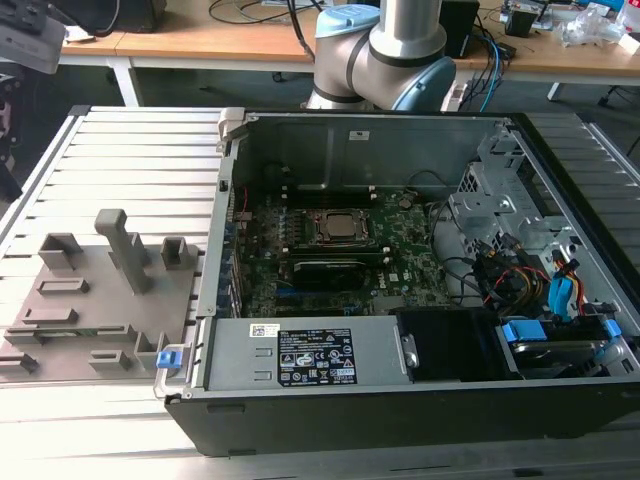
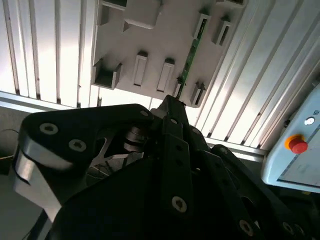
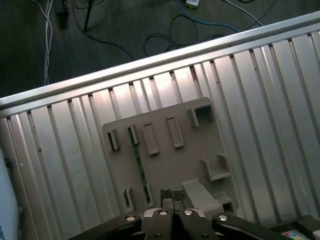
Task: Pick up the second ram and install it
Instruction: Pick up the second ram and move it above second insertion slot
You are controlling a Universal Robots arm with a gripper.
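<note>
The ribbed metal worktop (image 1: 130, 160) carried everything I was working over. On it, towards the exterior view's right, lay the open computer case (image 1: 330, 420). Its green motherboard (image 1: 400, 240) was exposed, with the CPU socket (image 1: 340, 228) near the middle of the board. My arm (image 1: 400, 50) rose behind the case's far wall.

Beside the case, on the exterior view's left, sat the grey holder plate (image 1: 110, 300), studded with small upright brackets and one taller post. In both wrist views I was looking down on this plate.

My hand (image 3: 172, 197) hung over the plate's edge. The two fingertips (image 3: 166, 196) were pressed together with nothing between them.

The second ram (image 3: 139, 160) lay on the holder plate, a thin green strip seated between small brackets at its two ends. In the second wrist view the same strip (image 2: 189, 57) ran away from the tip of my hand. One end of it lay just beside my fingertips in the first wrist view, but I was not gripping it.
</note>
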